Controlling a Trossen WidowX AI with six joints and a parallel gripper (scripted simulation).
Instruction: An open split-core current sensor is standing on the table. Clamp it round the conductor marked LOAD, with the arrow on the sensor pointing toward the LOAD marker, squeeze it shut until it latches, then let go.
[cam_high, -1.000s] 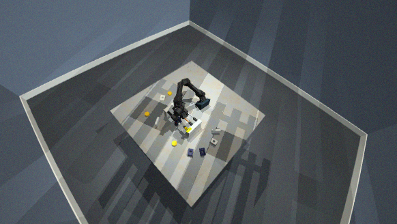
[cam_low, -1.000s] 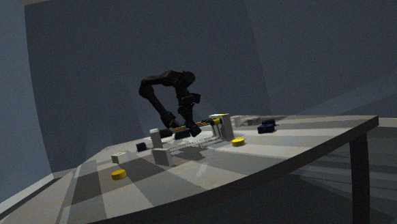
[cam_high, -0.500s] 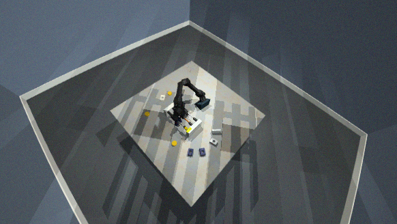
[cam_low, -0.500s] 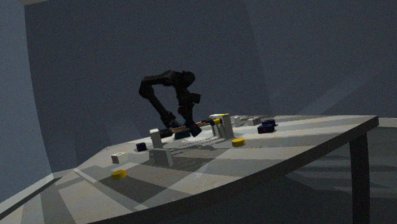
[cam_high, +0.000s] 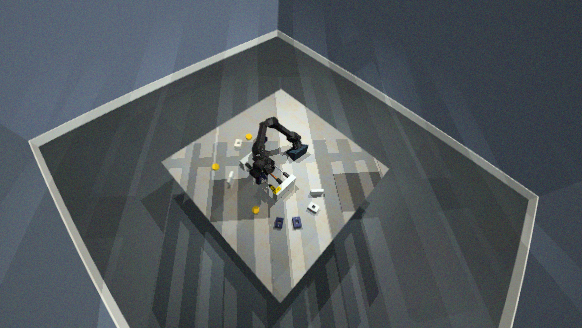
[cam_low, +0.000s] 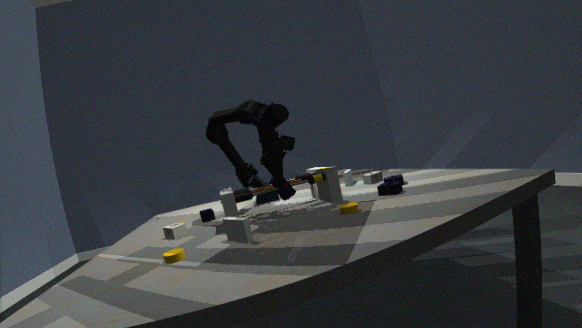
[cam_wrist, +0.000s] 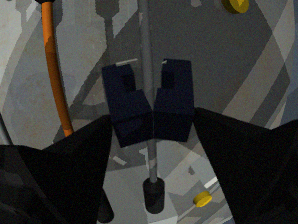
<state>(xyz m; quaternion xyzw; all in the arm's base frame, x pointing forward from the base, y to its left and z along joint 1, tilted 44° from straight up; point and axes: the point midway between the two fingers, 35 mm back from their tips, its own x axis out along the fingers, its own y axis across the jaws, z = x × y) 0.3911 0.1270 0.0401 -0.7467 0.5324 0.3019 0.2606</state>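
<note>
My gripper (cam_low: 281, 182) (cam_wrist: 152, 117) is shut on the dark blue split-core sensor (cam_low: 286, 191) (cam_wrist: 172, 107), one finger on each side. The sensor's two halves meet near the fingers and spread apart at the far end in the wrist view. A grey conductor (cam_wrist: 145, 35) shows through the gap, passes behind the joined part and comes out below it to a black sleeve (cam_wrist: 153, 196). I cannot tell whether it lies inside the jaws or beyond them. An orange conductor (cam_wrist: 51, 65) runs to the left. The LOAD marker and the sensor's arrow cannot be read.
White end posts (cam_high: 285, 186) (cam_low: 330, 189) carry the conductors. Yellow discs (cam_high: 255, 210) (cam_low: 174, 255) (cam_wrist: 202, 199), white blocks (cam_high: 313, 207) (cam_low: 174, 230), an upright white plate (cam_high: 230, 178) (cam_low: 238, 229) and dark blue blocks (cam_high: 296, 222) (cam_low: 390, 188) stand around them.
</note>
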